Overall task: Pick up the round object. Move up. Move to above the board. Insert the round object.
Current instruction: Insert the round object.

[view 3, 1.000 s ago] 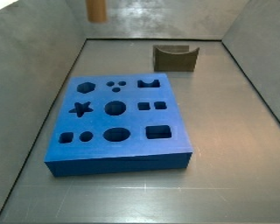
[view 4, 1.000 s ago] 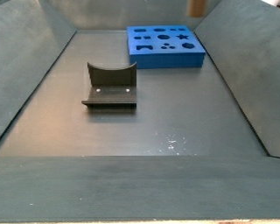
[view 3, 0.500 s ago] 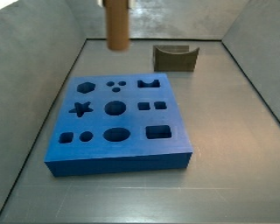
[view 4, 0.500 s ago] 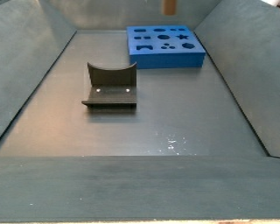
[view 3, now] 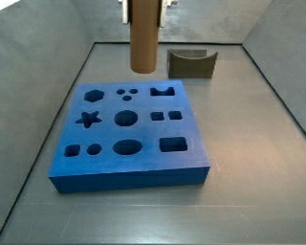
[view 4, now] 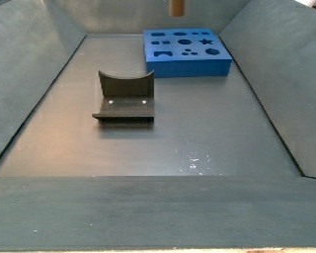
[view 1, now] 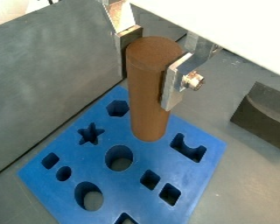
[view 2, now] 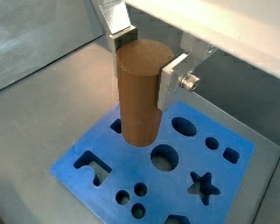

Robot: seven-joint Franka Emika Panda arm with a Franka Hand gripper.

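Observation:
The round object (view 1: 150,87), a brown wooden cylinder peg, hangs upright between the gripper's silver fingers. My gripper (view 1: 149,66) is shut on its upper part. Both show in a wrist view, peg (view 2: 139,92) and gripper (view 2: 146,61). The peg is high above the blue board (view 1: 166,166), over its part nearest the fixture, and apart from it. In a side view the peg (view 3: 144,33) hangs from the top edge above the board (view 3: 130,177), and the gripper (view 3: 144,5) barely shows. In a side view only the peg's lower end (view 4: 178,7) shows above the board (view 4: 188,67).
The dark fixture (view 3: 191,63) with a curved notch stands on the grey floor beyond the board, and it also shows in a side view (view 4: 123,96) and a wrist view (view 1: 265,109). Sloping grey walls enclose the floor on all sides.
The gripper has carried the peg sideways, from beyond the board's far corner to over the board's far part. The board and the fixture have not moved.

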